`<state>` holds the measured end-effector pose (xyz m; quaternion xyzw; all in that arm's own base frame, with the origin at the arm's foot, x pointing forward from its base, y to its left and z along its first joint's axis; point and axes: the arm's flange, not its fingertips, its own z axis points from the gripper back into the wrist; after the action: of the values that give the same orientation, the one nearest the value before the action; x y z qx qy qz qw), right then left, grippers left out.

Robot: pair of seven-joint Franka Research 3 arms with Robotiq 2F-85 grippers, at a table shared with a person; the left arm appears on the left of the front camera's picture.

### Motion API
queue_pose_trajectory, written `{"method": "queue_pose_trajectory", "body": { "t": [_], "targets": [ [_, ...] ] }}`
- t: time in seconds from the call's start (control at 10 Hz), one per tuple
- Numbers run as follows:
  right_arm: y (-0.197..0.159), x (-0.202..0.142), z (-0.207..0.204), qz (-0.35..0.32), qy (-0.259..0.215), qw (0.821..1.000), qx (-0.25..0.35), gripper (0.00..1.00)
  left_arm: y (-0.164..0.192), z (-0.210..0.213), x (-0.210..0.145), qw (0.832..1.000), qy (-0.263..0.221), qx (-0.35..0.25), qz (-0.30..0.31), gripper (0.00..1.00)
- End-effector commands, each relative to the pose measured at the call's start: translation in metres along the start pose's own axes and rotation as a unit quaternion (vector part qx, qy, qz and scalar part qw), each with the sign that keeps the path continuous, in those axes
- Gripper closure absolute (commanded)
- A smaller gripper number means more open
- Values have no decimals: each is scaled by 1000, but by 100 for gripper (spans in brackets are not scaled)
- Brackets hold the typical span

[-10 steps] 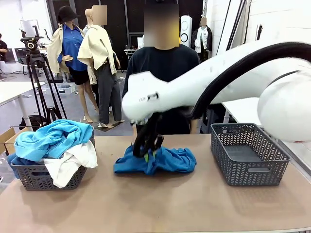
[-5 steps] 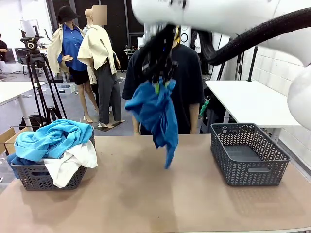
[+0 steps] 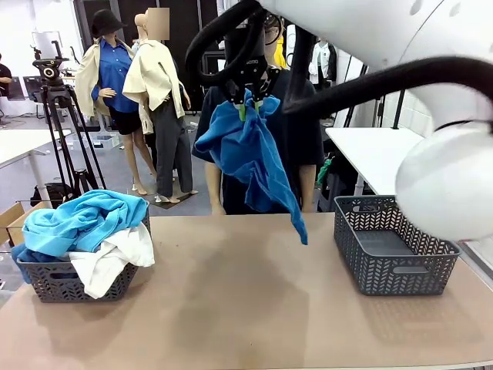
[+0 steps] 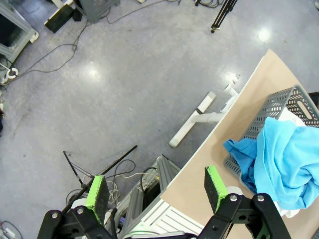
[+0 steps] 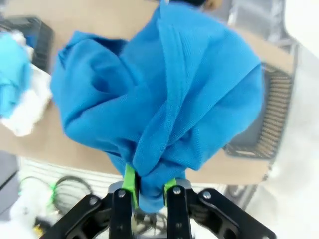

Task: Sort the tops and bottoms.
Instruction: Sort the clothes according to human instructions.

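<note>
My right gripper (image 3: 246, 99) hangs high over the table's far middle, shut on a royal blue top (image 3: 254, 158) that dangles from it toward the right. In the right wrist view the same blue top (image 5: 159, 94) bunches between the green pads (image 5: 129, 181) of that gripper (image 5: 150, 191). A turquoise top (image 3: 81, 220) and a white top (image 3: 115, 258) lie heaped in the left grey basket (image 3: 58, 281), with a darker blue cloth at its left edge. My left gripper (image 4: 155, 188) stands open off the table's edge, above the floor, near that basket (image 4: 279, 104).
An empty grey basket (image 3: 393, 243) stands at the right of the tan table (image 3: 231, 308). A person in a dark shirt (image 3: 304, 139) stands at the far side behind the hanging cloth. A tripod (image 3: 58, 123) is beyond the left corner.
My right gripper lifted the royal blue top off the table's middle and raised it high; the cloth now swings toward the right. The baskets have not moved.
</note>
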<state>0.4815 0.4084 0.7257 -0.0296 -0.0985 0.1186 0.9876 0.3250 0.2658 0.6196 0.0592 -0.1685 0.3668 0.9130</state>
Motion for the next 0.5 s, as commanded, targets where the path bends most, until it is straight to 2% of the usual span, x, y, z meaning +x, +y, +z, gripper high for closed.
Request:
{"method": "queue_pose_trajectory", "body": {
  "t": [0.0,0.3,0.4],
  "targets": [
    [20,67,75,-26,-12,1000,7,100,2,2,1,1000,4,1,-6,0],
    [16,56,78,-42,-19,999,16,100,2,2,1,1000,4,1,-6,0],
    [-13,-8,26,-22,-20,1000,5,100,2,2,1,1000,4,1,-6,0]
  ]
}}
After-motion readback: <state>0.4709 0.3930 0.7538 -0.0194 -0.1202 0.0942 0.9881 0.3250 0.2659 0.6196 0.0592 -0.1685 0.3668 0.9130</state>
